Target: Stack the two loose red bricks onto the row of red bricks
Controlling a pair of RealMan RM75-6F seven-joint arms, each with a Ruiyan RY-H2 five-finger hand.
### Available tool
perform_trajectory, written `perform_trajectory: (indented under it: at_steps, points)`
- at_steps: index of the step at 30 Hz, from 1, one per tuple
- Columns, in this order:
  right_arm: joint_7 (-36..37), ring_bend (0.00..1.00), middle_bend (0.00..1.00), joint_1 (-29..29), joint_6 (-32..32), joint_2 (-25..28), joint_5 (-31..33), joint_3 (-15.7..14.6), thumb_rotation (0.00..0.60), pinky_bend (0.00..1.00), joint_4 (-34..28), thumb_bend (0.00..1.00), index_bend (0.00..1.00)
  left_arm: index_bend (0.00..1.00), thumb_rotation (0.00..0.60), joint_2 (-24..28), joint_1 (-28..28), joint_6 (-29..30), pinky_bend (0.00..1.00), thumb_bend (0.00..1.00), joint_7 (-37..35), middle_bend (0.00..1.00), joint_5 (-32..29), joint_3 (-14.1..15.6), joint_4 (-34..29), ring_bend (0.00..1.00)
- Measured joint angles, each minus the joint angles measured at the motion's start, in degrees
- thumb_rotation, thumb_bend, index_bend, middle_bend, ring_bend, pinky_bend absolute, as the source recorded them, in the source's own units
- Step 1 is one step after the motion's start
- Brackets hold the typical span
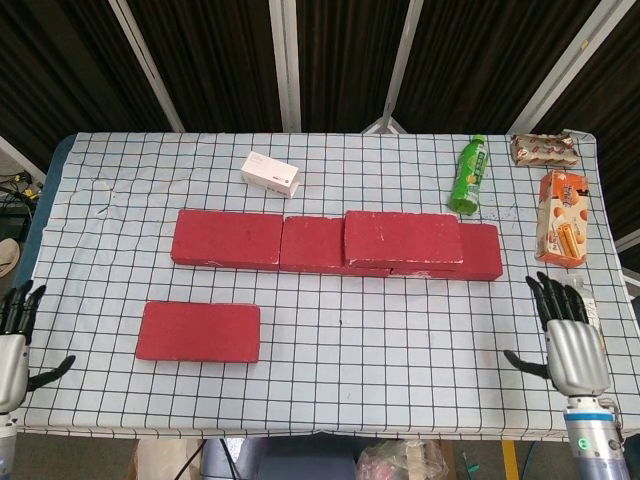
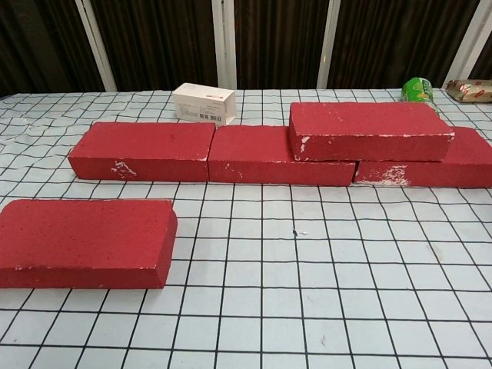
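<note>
A row of red bricks [image 1: 228,238] [image 2: 142,147] runs across the middle of the checked table. One red brick [image 1: 402,238] [image 2: 367,130] lies stacked on the row's right part. A second loose red brick [image 1: 198,331] [image 2: 83,241] lies flat by itself near the front left. In the head view my right hand [image 1: 570,342] hovers at the front right corner, fingers spread and holding nothing. My left hand [image 1: 12,342] shows at the front left edge, fingers apart and empty. Neither hand appears in the chest view.
A small white box [image 1: 270,173] [image 2: 204,103] sits behind the row. A green bottle [image 1: 467,174] [image 2: 417,89] lies at the back right, with snack packets [image 1: 560,216] along the right edge. A clear bottle [image 1: 577,306] lies near my right hand.
</note>
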State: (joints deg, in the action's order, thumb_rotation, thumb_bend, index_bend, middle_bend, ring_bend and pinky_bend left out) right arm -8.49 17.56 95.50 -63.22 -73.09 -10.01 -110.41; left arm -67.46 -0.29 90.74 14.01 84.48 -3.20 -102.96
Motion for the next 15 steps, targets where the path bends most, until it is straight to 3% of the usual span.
perform_trajectory:
  at_steps: [10, 15]
  points:
    - [-1.15, 0.0, 0.0, -4.09, 1.37, -0.49, -3.03, 2.3, 0.6, 0.0, 1.74, 0.15, 0.0, 0.0, 0.6, 3.98, -7.66, -14.69, 0.05, 0.0, 2.72, 0.0, -2.48, -0.08, -8.53, 0.0]
    - [0.3, 0.0, 0.0, -4.89, -0.6, 0.4, -3.27, 2.97, 0.6, 0.0, 1.41, 0.15, 0.0, 0.0, 0.6, 6.54, -11.3, -19.05, 0.05, 0.0, 8.52, 0.0, -6.13, -1.12, -14.72, 0.0]
